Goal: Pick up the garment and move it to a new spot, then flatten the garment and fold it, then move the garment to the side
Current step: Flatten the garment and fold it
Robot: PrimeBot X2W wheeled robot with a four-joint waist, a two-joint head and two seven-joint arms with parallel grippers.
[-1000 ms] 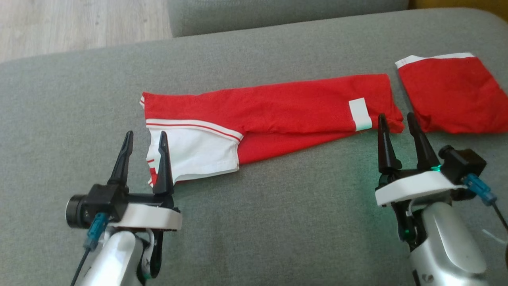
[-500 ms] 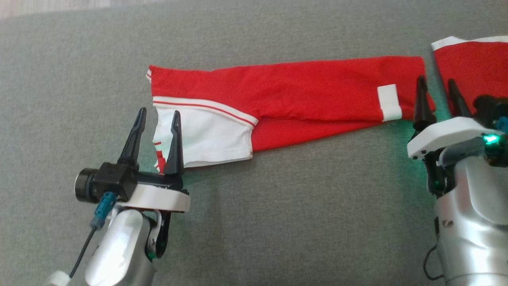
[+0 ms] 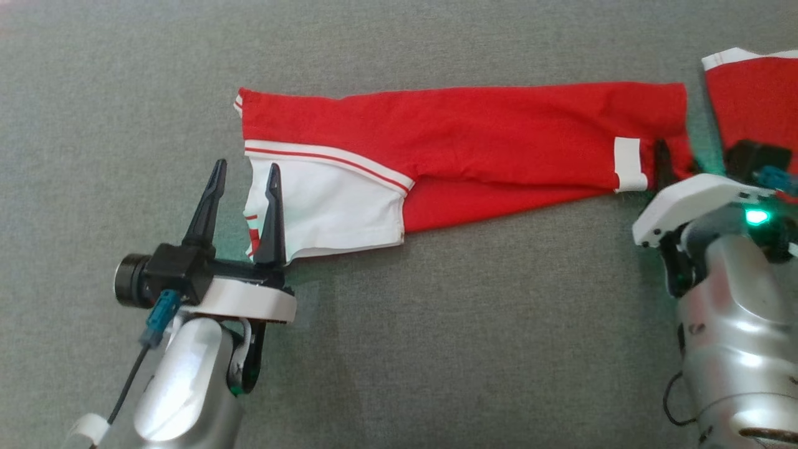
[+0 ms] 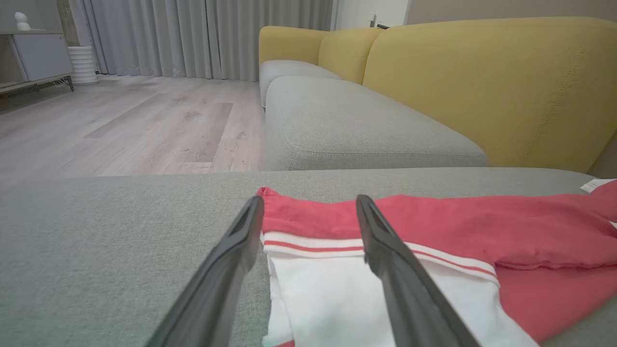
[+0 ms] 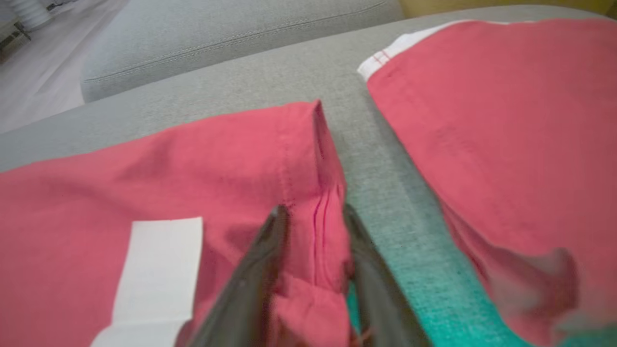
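Observation:
The garment (image 3: 474, 137) is red with a white striped end and lies in a long band on the grey cushion (image 3: 436, 324). My left gripper (image 3: 245, 168) stands open at the white end, one finger over the cloth and one beside it; the left wrist view shows the garment's (image 4: 458, 226) striped hem between the left gripper's (image 4: 309, 202) spread fingers. My right gripper (image 3: 676, 163) is at the red right end. In the right wrist view the right gripper (image 5: 313, 212) pinches a bunched fold of the garment's (image 5: 144, 178) hem.
A second red cloth (image 3: 754, 93) with a white edge lies just right of the garment, close to my right gripper, and shows as the red cloth (image 5: 506, 120). Beyond are another grey cushion (image 4: 347, 125), a yellow sofa back (image 4: 482, 86) and wooden floor (image 4: 120, 125).
The head camera has tilted down. My right gripper moved forward onto the garment's right end and its jaws narrowed around the hem. The left gripper has stayed open at the white end.

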